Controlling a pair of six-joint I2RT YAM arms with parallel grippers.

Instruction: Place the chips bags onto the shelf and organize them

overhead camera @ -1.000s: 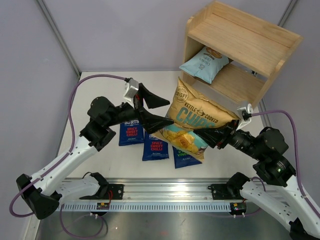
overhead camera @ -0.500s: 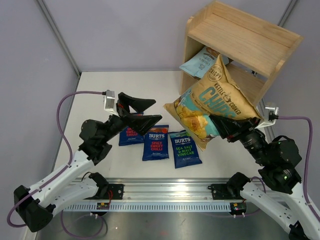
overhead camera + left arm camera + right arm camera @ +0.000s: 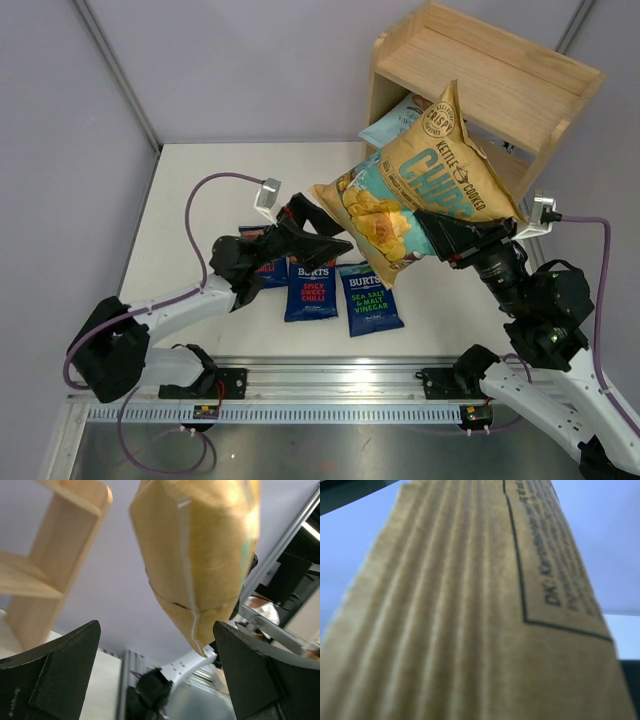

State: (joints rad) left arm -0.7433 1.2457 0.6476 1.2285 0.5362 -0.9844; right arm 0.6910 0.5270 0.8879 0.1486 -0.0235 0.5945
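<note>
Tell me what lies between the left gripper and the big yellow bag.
Nothing: the left wrist view shows bare air between the left gripper and the Kettle bag.

White table (image 3: 190, 200) with seemingly three Burts bags (image 3: 312, 292) and wooden shelf (image 3: 470, 70)

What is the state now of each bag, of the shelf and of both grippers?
right gripper: shut on Kettle bag
left gripper: open, holding nothing
Kettle bag: aloft, tilted
shelf: upright
pale-blue bag: lying on shelf's lower tier
Burts bags: three, flat on table
</note>
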